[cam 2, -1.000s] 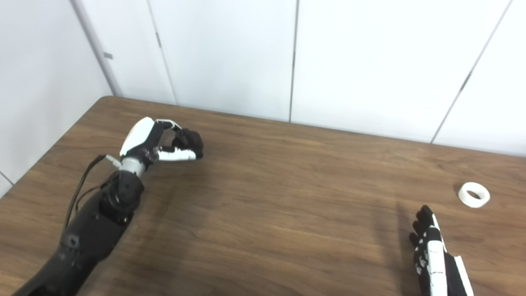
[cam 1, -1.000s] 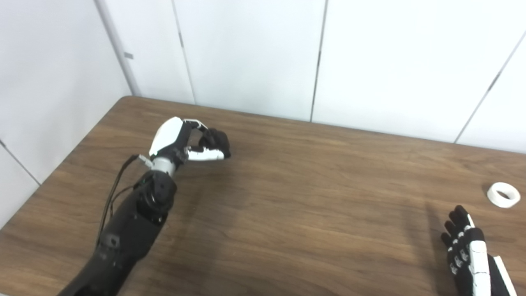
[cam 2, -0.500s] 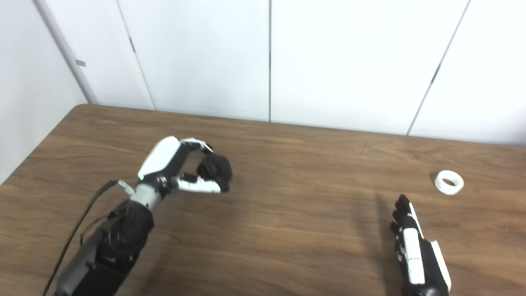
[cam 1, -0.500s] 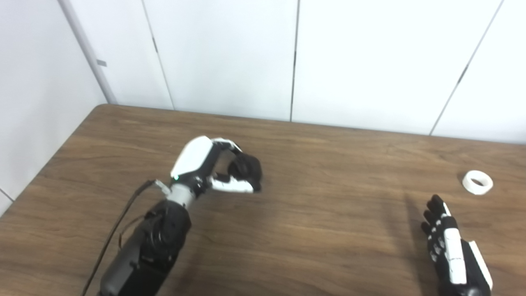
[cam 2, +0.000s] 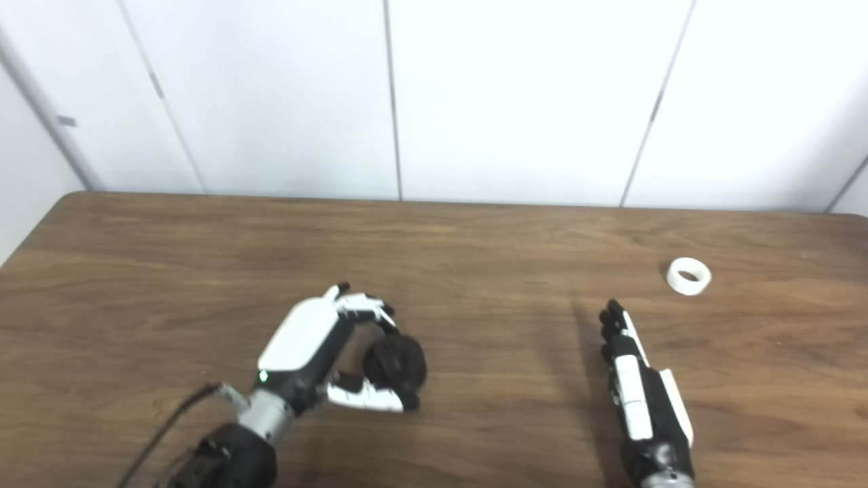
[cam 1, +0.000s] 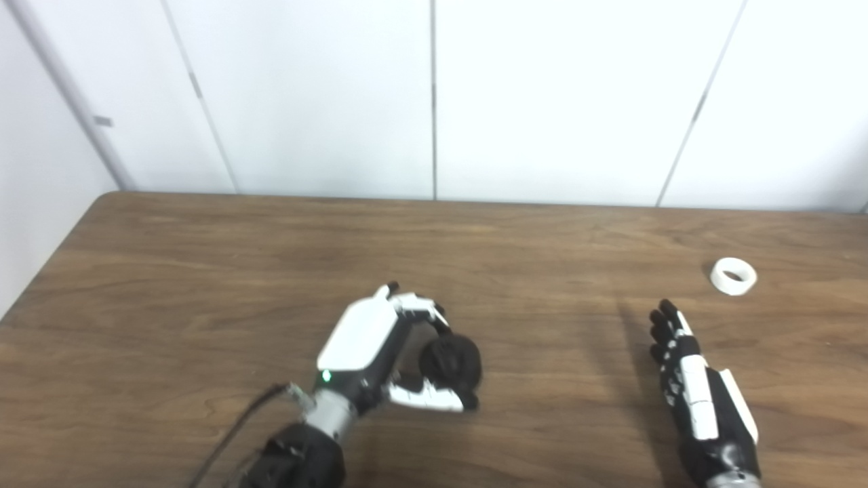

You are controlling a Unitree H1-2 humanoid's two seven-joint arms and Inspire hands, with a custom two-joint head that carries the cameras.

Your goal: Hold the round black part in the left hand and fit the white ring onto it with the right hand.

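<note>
My left hand (cam 1: 380,352) is shut on the round black part (cam 1: 451,360), held between fingers and thumb just above the wooden table (cam 1: 203,271), left of centre. The part also shows in the right eye view (cam 2: 395,364). The white ring (cam 1: 733,276) lies flat on the table at the far right, also seen in the right eye view (cam 2: 688,276). My right hand (cam 1: 698,400) is open and empty, fingers stretched out straight, edge-on over the table. It sits below and left of the ring, apart from it.
White wall panels (cam 1: 434,95) stand behind the table's far edge. The table's left edge (cam 1: 41,271) runs near the picture's left side.
The camera has swung to the right. My left hand has pulled back toward me and to the right with the black part. My right hand has stayed about where it was.
</note>
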